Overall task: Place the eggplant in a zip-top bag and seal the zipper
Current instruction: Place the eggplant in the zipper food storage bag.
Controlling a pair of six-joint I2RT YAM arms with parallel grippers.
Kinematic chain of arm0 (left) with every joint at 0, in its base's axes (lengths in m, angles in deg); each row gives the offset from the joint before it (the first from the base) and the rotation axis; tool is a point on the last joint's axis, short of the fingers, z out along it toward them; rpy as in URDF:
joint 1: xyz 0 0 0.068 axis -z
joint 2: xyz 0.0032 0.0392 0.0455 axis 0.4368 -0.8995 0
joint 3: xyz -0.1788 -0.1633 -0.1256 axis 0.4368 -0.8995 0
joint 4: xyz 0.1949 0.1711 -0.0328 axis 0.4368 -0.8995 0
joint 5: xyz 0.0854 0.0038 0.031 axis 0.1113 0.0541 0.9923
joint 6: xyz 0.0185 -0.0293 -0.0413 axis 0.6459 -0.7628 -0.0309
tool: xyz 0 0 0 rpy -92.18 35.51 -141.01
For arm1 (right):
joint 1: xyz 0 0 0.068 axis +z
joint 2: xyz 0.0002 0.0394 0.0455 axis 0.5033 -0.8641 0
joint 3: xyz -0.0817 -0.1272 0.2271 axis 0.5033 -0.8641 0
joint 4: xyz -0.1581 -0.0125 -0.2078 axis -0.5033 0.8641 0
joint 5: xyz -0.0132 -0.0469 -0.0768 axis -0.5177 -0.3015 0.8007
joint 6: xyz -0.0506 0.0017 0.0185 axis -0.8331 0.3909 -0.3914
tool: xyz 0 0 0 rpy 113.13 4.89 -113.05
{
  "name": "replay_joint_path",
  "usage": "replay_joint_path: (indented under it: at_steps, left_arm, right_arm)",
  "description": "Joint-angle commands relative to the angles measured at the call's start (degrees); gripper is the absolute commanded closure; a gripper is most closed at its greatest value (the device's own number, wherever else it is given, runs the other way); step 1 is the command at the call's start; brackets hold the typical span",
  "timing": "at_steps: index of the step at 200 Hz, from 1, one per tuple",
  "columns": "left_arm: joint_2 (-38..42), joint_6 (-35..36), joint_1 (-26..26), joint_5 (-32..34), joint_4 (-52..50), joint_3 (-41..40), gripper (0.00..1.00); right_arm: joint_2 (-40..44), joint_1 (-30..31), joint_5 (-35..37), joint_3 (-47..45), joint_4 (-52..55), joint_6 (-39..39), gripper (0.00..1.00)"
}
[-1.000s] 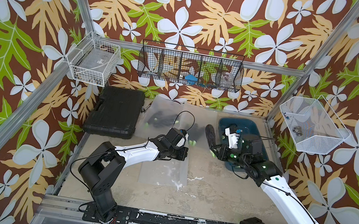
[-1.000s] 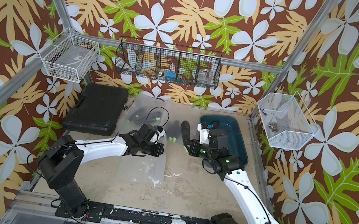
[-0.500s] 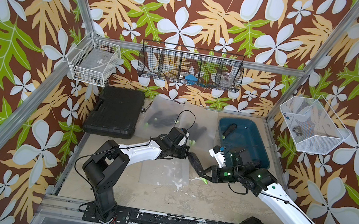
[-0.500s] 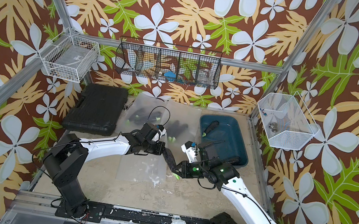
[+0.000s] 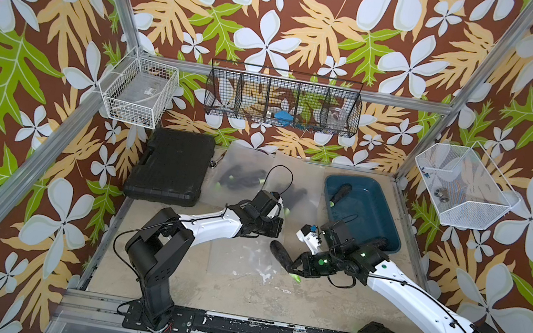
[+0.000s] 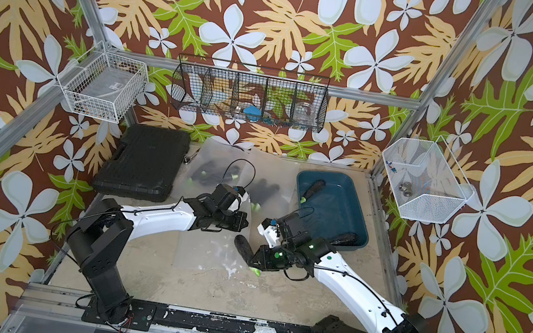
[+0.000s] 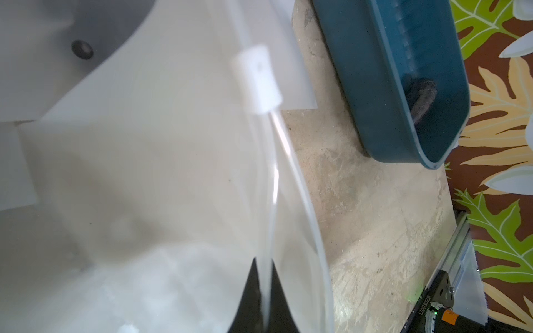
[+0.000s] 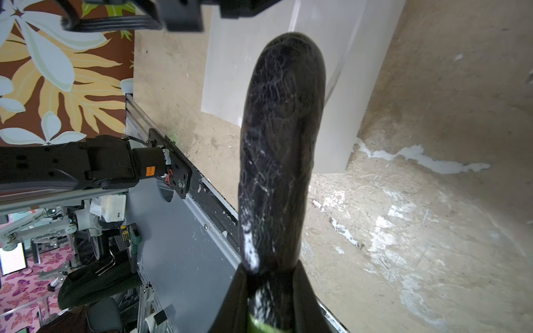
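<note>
A dark eggplant (image 5: 280, 253) (image 8: 279, 144) with a green stem hangs just above the table, and my right gripper (image 5: 296, 270) (image 8: 271, 268) is shut on its stem end. Its rounded tip points at the clear zip-top bag (image 5: 241, 256) (image 7: 144, 173) lying flat mid-table. My left gripper (image 5: 271, 227) (image 7: 263, 262) is shut on the bag's upper lip and holds the mouth slightly apart. The white zipper slider (image 7: 256, 80) sits further along that lip. In a top view the eggplant (image 6: 243, 247) lies just right of the bag (image 6: 208, 248).
A blue tub (image 5: 371, 205) at the back right holds more eggplants. Two filled bags (image 5: 241, 178) lie behind the left gripper. A black case (image 5: 170, 170) sits at the back left. Wire baskets hang on the walls.
My right arm has carried the eggplant from beside the tub forward and left, down to the bag's mouth. The left gripper has stayed on the bag's lip.
</note>
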Motion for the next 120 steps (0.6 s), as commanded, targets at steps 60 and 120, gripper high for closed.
replay_joint_path:
  at_steps: [60,120]
  left_arm:
    - [2.94,2.36,1.66,0.92,-1.96,-1.23,1.00]
    - [8.32,3.35,3.69,-4.90,-4.44,-1.65,1.00]
  right_arm:
    - [-2.41,-1.51,6.32,1.49,1.36,-0.91,0.93]
    - [-7.61,-1.51,8.95,6.06,1.05,-3.56,0.91]
